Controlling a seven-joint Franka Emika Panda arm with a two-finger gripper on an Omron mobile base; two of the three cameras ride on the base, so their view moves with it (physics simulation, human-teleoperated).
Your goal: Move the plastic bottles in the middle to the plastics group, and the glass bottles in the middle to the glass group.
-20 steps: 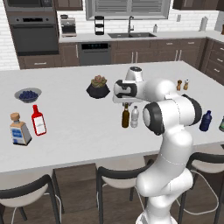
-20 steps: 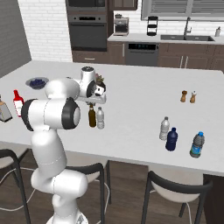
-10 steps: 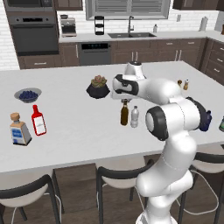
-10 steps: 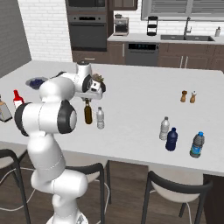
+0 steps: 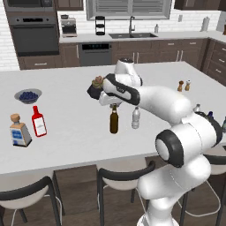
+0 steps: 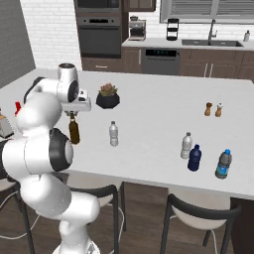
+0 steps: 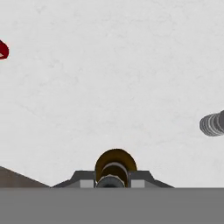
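Note:
My gripper (image 5: 114, 105) (image 6: 73, 115) is shut on the long neck of the dark brown glass bottle (image 5: 114, 121) (image 6: 74, 131), which hangs upright at the counter's middle left. In the hand view the bottle's top (image 7: 115, 166) sits between my fingertips. The clear plastic water bottle (image 5: 135, 118) (image 6: 113, 134) (image 7: 213, 124) stands just right of it. The glass group, a red bottle (image 5: 38, 122) (image 7: 2, 50) and a squarish clear bottle (image 5: 19, 131), is at the far left. At the right stand a clear bottle (image 6: 186, 145), a dark blue bottle (image 6: 195, 158) and another plastic bottle (image 6: 223, 163).
A dark potted plant (image 6: 107, 97) stands behind the held bottle. A bowl of blueberries (image 5: 28, 95) lies at the back left. Salt and pepper shakers (image 6: 214, 109) stand at the back right. Stools (image 5: 123, 185) line the counter's front edge.
My arm has swung left, carrying the brown bottle away from the clear water bottle towards the glass group. The other bottles have stayed put.

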